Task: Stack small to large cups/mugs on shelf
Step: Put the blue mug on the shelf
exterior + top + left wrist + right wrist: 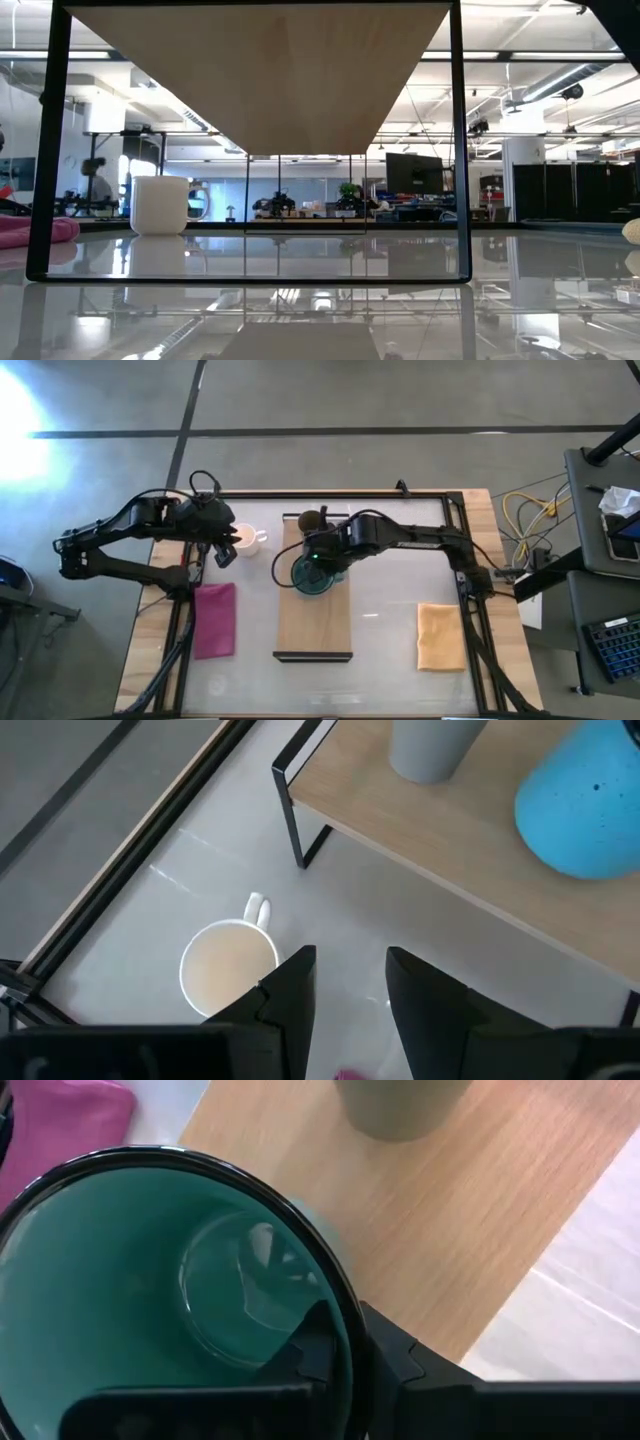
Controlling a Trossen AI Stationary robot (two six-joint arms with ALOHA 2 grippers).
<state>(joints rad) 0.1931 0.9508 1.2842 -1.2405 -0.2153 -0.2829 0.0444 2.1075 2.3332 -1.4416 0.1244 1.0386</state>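
Observation:
The teal-green mug (pixel 315 574) stands upright over the middle of the light-wood shelf (pixel 315 625), and my right gripper (pixel 327 558) is shut on it. The small olive-brown cup (pixel 311 519) stands on the shelf's far end. The white mug (pixel 246 541) stands on the table left of the shelf, mouth up, and also shows in the low view (pixel 160 205). My left gripper (pixel 350 975) hangs open and empty just beside the white mug (pixel 228 970), on its left side. My right gripper holds the teal mug by its rim (pixel 345 1315), one finger inside (pixel 318 1342) the mug and one outside (pixel 400 1360), coming from above. The mug stays upright, mouth up. Whether its base rests on the shelf I cannot tell.
A pink cloth (pixel 214 618) lies on the table left of the shelf, near my left gripper. An orange cloth (pixel 440 635) lies at the right. The shelf's dark end rails (pixel 295 815) stand on the table. The near half of the board is bare.

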